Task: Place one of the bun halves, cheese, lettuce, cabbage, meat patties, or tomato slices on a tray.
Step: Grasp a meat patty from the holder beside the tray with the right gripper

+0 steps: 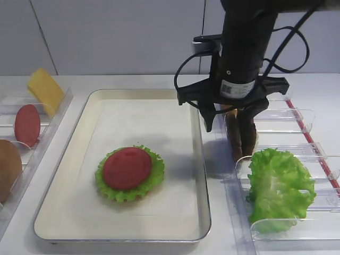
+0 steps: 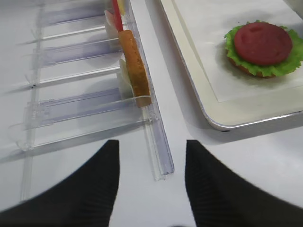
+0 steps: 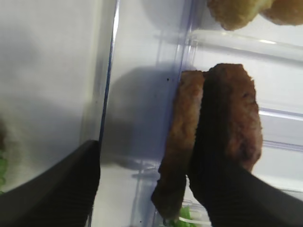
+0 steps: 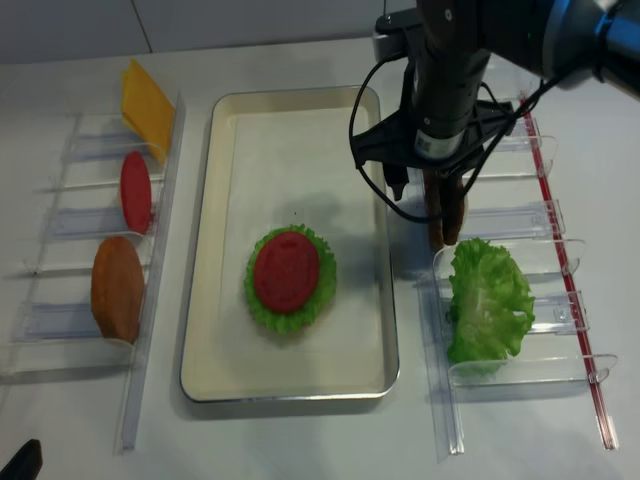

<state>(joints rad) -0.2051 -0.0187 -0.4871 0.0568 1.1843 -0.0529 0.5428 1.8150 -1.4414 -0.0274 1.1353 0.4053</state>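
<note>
Two brown meat patties [image 1: 243, 139] stand on edge in the right clear bin [image 1: 297, 121]. My right gripper [image 1: 228, 125] hangs open over them. In the right wrist view the left patty [image 3: 182, 137] lies between the fingers, against the right finger [image 3: 236, 194]; the other patty [image 3: 239, 113] is outside it. The tray [image 1: 64, 175] holds a tomato slice [image 1: 127, 167] on lettuce [image 1: 154, 183] over a bun half [image 2: 241, 68]. My left gripper [image 2: 151, 151] is open and empty over bare table. Cabbage is out of view.
The left bin [image 1: 53, 119] holds cheese [image 1: 45, 90], a tomato slice [image 1: 27, 125] and a bun half [image 1: 8, 170]. A big lettuce leaf [image 1: 279, 186] fills the right bin's front slots. Golden bun pieces [image 3: 236, 12] sit beyond the patties.
</note>
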